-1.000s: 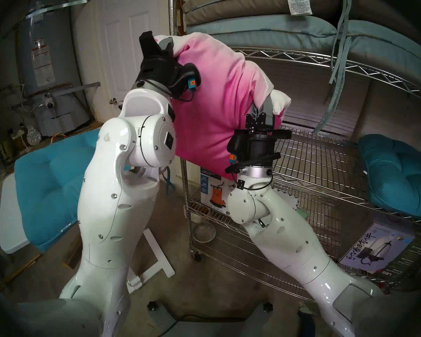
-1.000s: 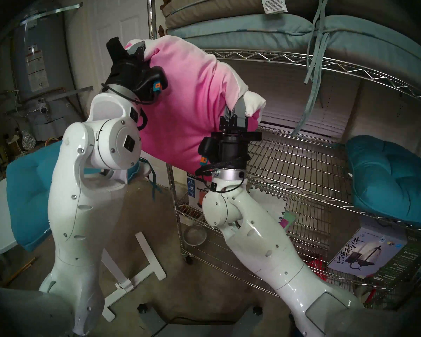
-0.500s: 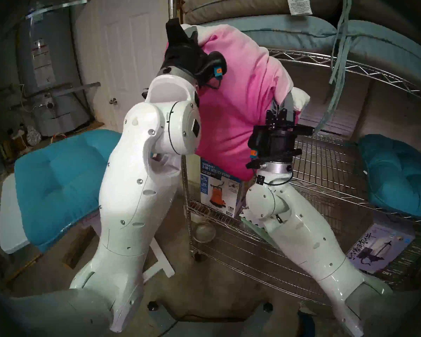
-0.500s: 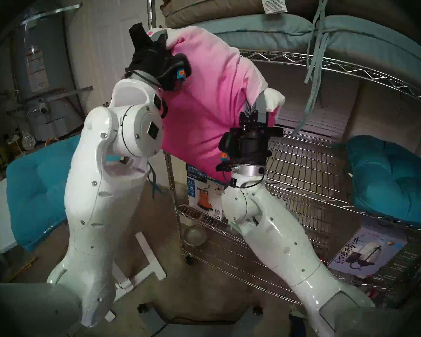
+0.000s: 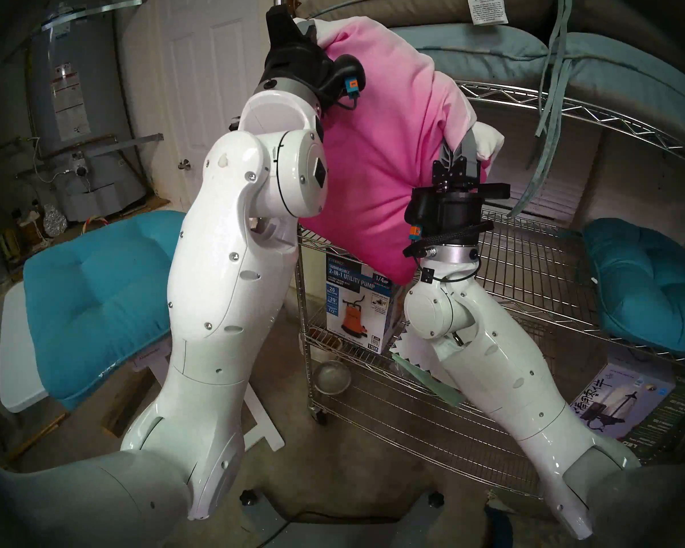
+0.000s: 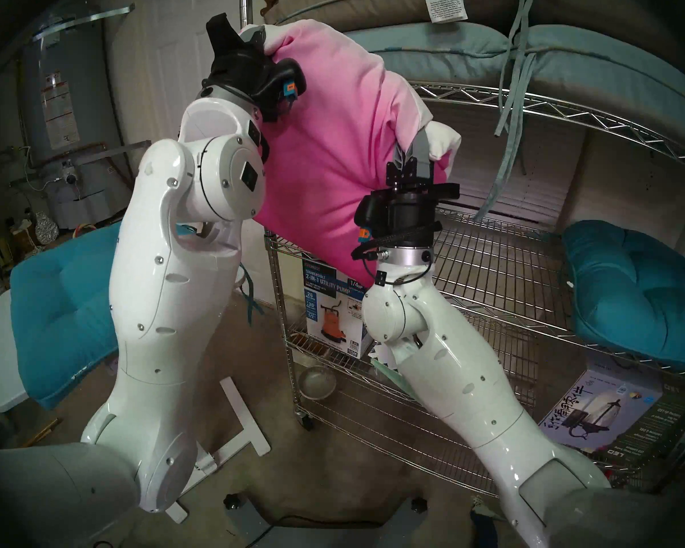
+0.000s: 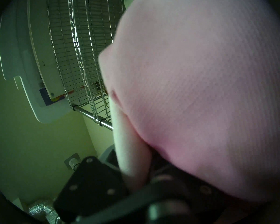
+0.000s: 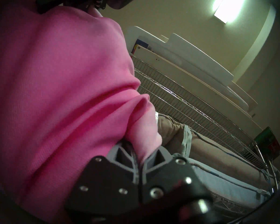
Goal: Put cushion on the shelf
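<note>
The cushion point(image 5: 376, 140) point(image 6: 325, 140) hangs in the air with its pink ombre back towards me, white at its corners. My left gripper point(image 5: 307, 31) point(image 6: 254, 37) is shut on its upper left corner. My right gripper point(image 5: 461, 144) point(image 6: 412, 146) is shut on its right corner. The cushion fills the left wrist view point(image 7: 200, 97) and the right wrist view point(image 8: 55, 89). It is in front of the left end of the shelf point(image 5: 530, 258) point(image 6: 491, 258), a chrome wire rack, above the bare middle tier. Its lettered front is hidden.
Pale-blue and tan pads point(image 5: 491, 49) lie on the upper tier, ties hanging down. A teal tufted cushion point(image 5: 649, 282) sits on the middle tier's right end. A pump box point(image 5: 354, 302) and a lamp box point(image 5: 625, 401) stand lower. Another teal cushion point(image 5: 95, 298) lies on a small white table point(image 5: 16, 357) at left.
Both arms have carried the cushion a little to the right and upward, in front of the rack's left end. Both grippers stay shut on it.
</note>
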